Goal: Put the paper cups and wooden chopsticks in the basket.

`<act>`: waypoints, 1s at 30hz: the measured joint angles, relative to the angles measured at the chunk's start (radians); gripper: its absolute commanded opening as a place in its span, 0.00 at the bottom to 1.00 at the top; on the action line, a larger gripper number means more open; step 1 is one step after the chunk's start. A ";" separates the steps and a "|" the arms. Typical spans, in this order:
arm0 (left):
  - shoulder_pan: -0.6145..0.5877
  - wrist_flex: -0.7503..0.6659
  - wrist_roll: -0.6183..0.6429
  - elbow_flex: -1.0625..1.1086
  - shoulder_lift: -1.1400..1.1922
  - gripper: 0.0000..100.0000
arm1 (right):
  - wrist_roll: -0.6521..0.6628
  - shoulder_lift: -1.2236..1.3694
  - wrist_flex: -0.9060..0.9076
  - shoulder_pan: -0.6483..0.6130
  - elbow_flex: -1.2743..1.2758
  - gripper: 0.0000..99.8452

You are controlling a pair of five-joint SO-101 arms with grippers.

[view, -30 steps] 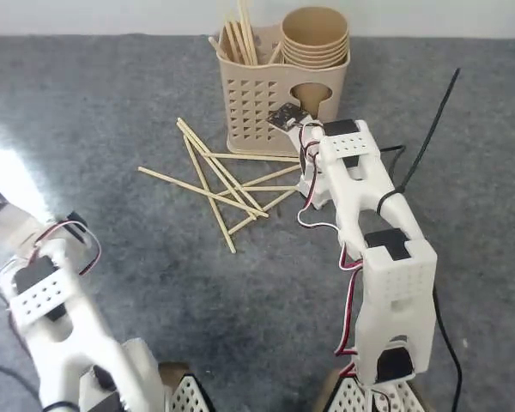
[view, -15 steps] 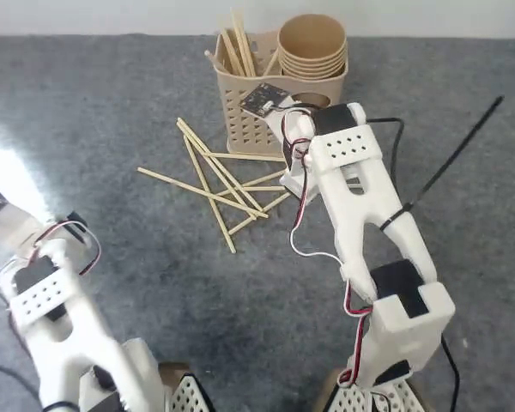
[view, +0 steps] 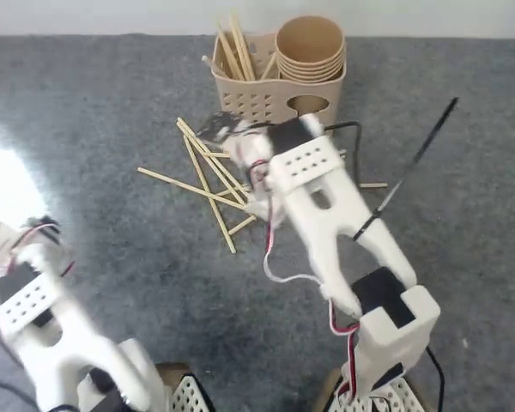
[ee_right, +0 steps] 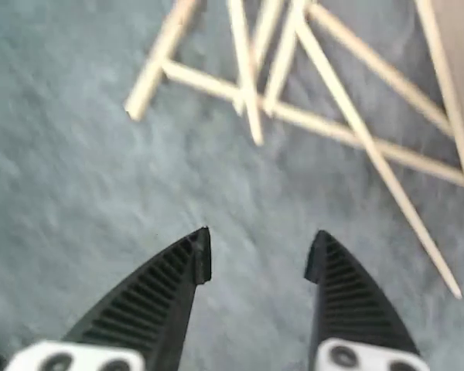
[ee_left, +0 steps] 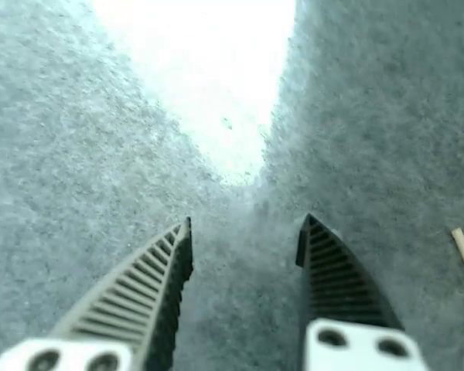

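Chopstick step: the right gripper (ee_right: pixel 259 249), jaws parted and empty, hovers over the loose chopsticks (view: pixel 197 190) mid-frame; next it likely must lower and pinch 1.

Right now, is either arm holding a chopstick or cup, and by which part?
Nothing is held. The right gripper has its jaws open and empty near the loose chopsticks; the left gripper is open over carpet.

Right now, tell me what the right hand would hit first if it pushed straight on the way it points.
Probably bare carpet: the right hand, open, points down just short of the loose chopsticks, which lie slightly beyond. Depth is unclear.
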 measured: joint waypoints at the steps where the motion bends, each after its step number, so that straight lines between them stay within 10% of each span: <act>1: -0.026 0.000 0.002 -0.009 0.000 0.21 | -0.026 0.000 -0.021 -0.023 0.000 0.17; 30: -0.261 0.130 0.000 -0.512 0.569 0.21 | -0.094 0.353 -0.635 -0.106 0.063 0.24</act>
